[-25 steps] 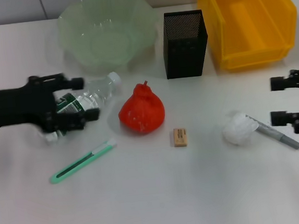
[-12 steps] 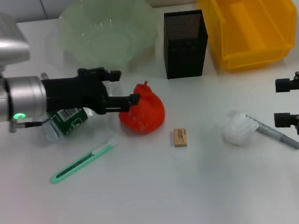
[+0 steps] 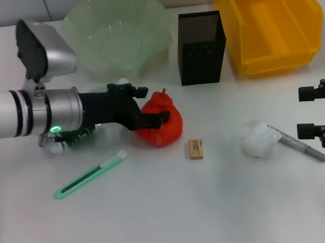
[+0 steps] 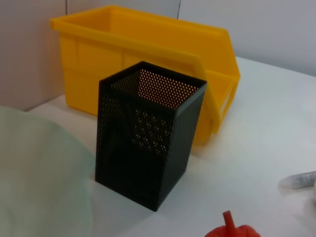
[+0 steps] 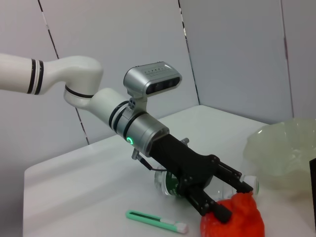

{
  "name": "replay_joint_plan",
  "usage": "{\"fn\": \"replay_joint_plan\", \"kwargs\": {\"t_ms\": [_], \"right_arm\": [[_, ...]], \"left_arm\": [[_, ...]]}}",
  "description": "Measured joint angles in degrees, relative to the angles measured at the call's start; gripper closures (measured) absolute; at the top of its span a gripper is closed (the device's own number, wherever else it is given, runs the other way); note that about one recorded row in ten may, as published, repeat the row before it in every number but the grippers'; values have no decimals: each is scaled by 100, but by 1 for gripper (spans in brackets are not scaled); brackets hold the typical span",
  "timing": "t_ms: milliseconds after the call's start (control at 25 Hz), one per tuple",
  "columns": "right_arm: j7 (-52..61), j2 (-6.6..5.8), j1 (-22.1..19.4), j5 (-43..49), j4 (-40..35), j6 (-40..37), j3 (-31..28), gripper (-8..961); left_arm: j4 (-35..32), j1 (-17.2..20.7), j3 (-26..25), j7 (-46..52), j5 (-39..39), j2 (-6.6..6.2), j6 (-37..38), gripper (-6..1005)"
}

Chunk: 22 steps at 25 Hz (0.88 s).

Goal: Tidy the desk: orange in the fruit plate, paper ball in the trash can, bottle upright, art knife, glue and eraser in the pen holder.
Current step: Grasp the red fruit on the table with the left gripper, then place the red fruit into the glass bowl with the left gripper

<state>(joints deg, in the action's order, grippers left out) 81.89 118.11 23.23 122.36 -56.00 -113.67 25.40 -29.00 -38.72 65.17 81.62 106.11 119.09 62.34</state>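
The red-orange fruit (image 3: 168, 126) sits mid-table, and also shows in the right wrist view (image 5: 239, 219). My left gripper (image 3: 156, 103) is open, with one finger on each side of the fruit's top left; it shows in the right wrist view too (image 5: 240, 200). The bottle (image 3: 67, 140) lies on its side, mostly hidden behind my left arm. The green art knife (image 3: 90, 174), the eraser (image 3: 195, 148), the white paper ball (image 3: 261, 139) and the grey glue stick (image 3: 302, 148) lie on the table. My right gripper (image 3: 301, 111) is open at the right edge, beside the glue stick.
The glass fruit plate (image 3: 115, 32), black mesh pen holder (image 3: 201, 47) and yellow bin (image 3: 270, 21) stand along the back. The left wrist view shows the pen holder (image 4: 143, 153), the bin (image 4: 148, 54) and the fruit's stem (image 4: 228, 222).
My left arm has swung right from the bottle to the fruit, and the open fingers now straddle its top. The bottle stays lying down. The right gripper has barely moved.
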Motion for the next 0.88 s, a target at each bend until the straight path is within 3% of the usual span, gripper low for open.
{"fn": "replay_joint_plan", "kwargs": {"t_ms": [280,640,880], "right_arm": [[-3,6,-32,45,17,10,0,123],[-6,4,-52,45,28,71,0,124],[-7,10,-56,45,28,74,0,125]], "left_arm": [[-11,-97,632,329,-79,0,-156,233],[-65,3,685,366,-430,-17,-74,316],[-71,24,688,393,-456,-19,-50,575]]}}
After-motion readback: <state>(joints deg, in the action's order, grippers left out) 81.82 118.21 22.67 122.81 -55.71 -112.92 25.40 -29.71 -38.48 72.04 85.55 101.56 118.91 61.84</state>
